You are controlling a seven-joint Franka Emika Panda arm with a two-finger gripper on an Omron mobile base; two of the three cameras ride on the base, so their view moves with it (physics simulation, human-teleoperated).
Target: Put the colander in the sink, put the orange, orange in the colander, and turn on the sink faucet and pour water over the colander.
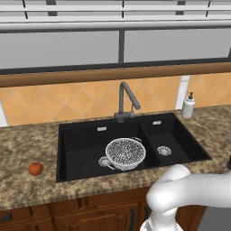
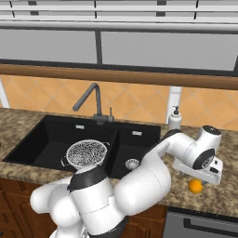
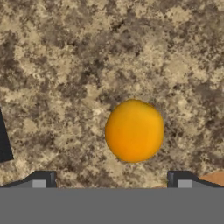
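Observation:
The speckled colander (image 1: 125, 153) (image 2: 86, 153) stands in the large basin of the black sink (image 1: 81, 142) (image 2: 49, 139), below the dark faucet (image 1: 126, 101) (image 2: 92, 103). Water is out of view. A reddish orange (image 1: 35, 168) lies on the counter left of the sink. A yellower orange (image 2: 196, 186) (image 3: 134, 130) rests on the counter right of the sink. My gripper (image 2: 199, 178) (image 3: 111, 181) hangs open just above it, pointing down, its fingertips (image 3: 41, 179) spread wider than the fruit and holding nothing.
A white soap bottle (image 1: 188, 106) (image 2: 175, 118) stands at the back right of the sink by the tiled wall. Speckled granite counter (image 3: 87, 57) surrounds the yellower orange. A dark edge (image 3: 3, 146) shows at the left of the hand view.

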